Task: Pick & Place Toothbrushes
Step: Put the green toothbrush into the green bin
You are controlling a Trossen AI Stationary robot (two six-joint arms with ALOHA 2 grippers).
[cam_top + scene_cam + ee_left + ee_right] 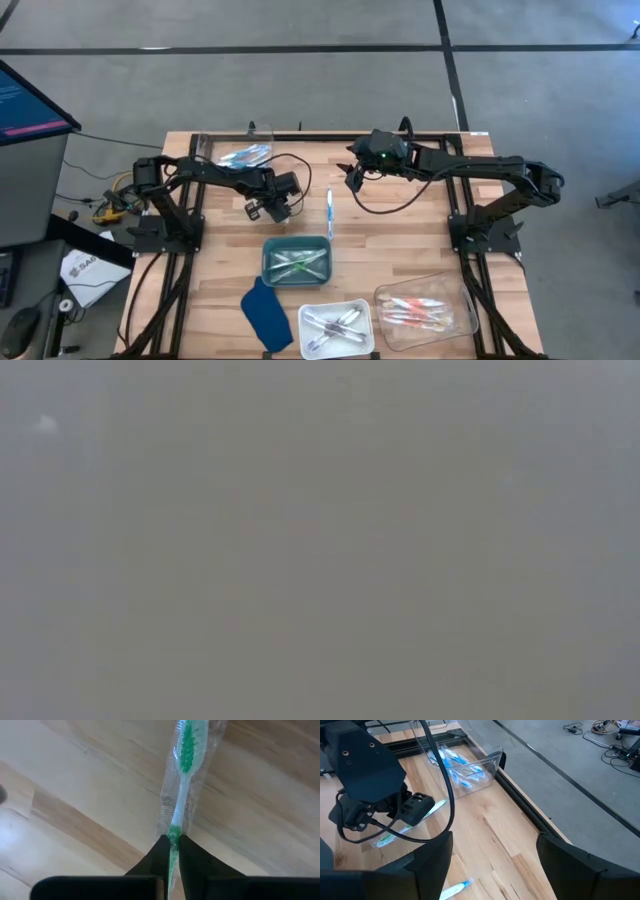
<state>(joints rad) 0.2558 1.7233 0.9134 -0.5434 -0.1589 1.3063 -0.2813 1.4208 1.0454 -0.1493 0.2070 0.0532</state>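
Wood table (420, 250), grey floor (300, 80); left tool (172, 851) pinching green toothbrush (186, 750).

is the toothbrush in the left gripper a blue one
No, the left gripper is shut on a green toothbrush in a clear wrapper, seen in the left wrist view.

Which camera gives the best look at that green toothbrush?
The left wrist view: the wrapped green toothbrush fills it, pinched by the left gripper. The right wrist view shows part of it; overhead it's hidden under the gripper; the low view shows only grey.

The wooden table (400, 230) carries 4 trays (297, 260) and a blue cloth (266, 312).
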